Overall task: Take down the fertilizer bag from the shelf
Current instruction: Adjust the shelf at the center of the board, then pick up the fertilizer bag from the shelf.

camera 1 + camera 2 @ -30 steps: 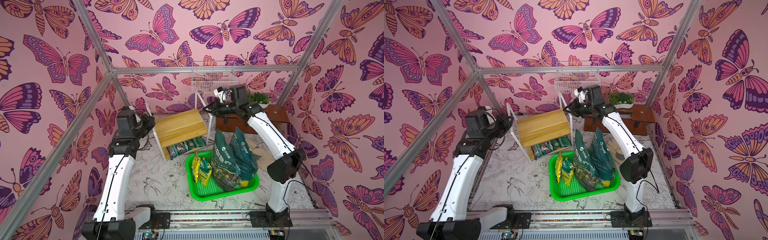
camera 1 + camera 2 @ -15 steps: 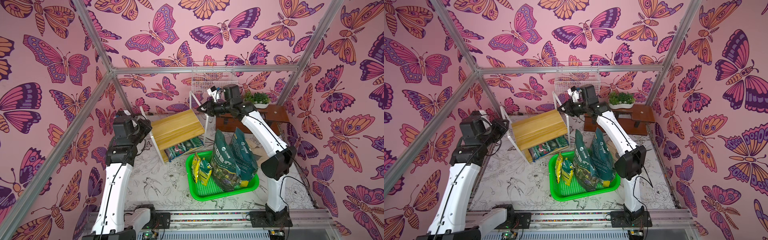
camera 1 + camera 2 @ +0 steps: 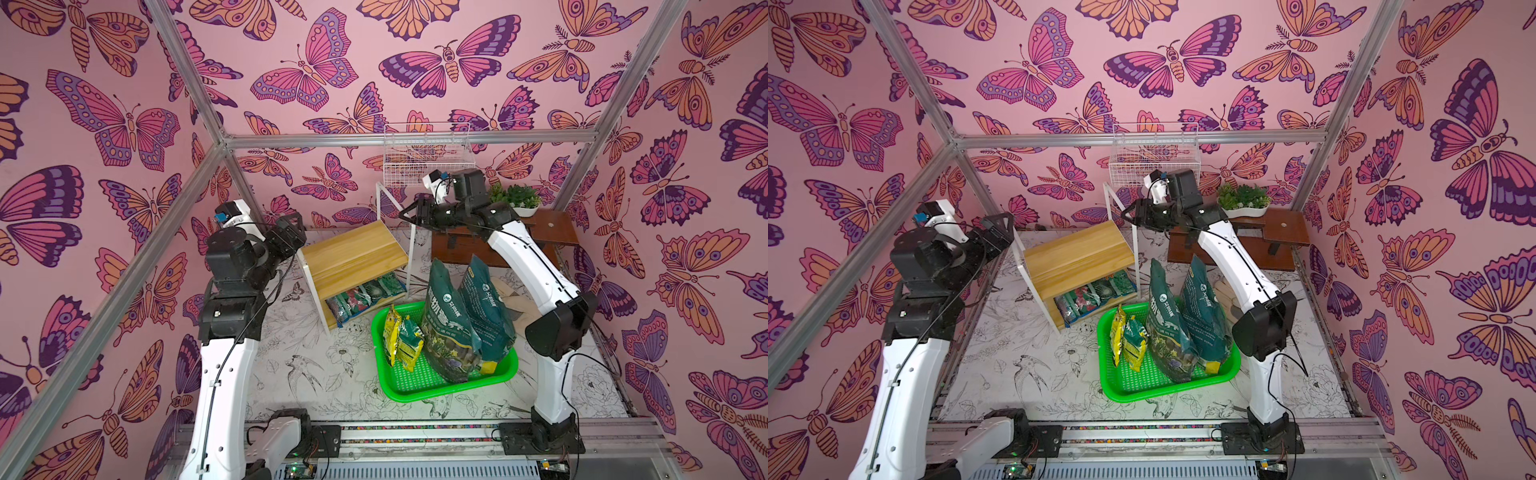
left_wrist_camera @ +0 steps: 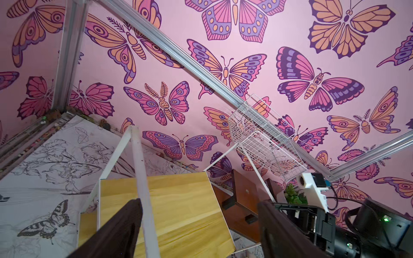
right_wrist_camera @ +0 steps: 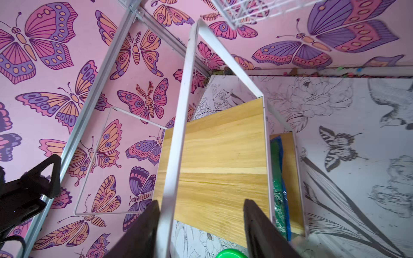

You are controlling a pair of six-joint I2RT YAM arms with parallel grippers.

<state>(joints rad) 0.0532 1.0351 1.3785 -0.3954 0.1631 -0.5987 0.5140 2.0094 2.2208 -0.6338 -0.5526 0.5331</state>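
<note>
The shelf [image 3: 353, 257] [image 3: 1079, 257] stands at the back of the table, its top wooden board bare. On the lower board lies the fertilizer bag [image 3: 365, 293] [image 3: 1096, 295], green with red print; the right wrist view shows its edge [image 5: 277, 183]. My left gripper [image 3: 296, 232] [image 4: 201, 223] is open at the shelf's left side. A white frame bar [image 4: 143, 196] runs just inside one finger. At the right side frame my right gripper [image 3: 409, 214] [image 5: 201, 223] is open too, with the frame bar [image 5: 176, 178] beside one finger.
In front of the shelf sits a green tray [image 3: 498, 372] holding two tall dark green bags [image 3: 449, 328] and small yellow bags [image 3: 399, 338]. A dark brown plant stand [image 3: 544, 232] with a potted plant [image 3: 515, 199] is back right. A white wire basket [image 3: 424, 153] hangs on the back wall.
Both grippers were shut on the shelf's side frames and have opened, letting go of the bars. Before that the right gripper and the shelf shifted slightly left.
</note>
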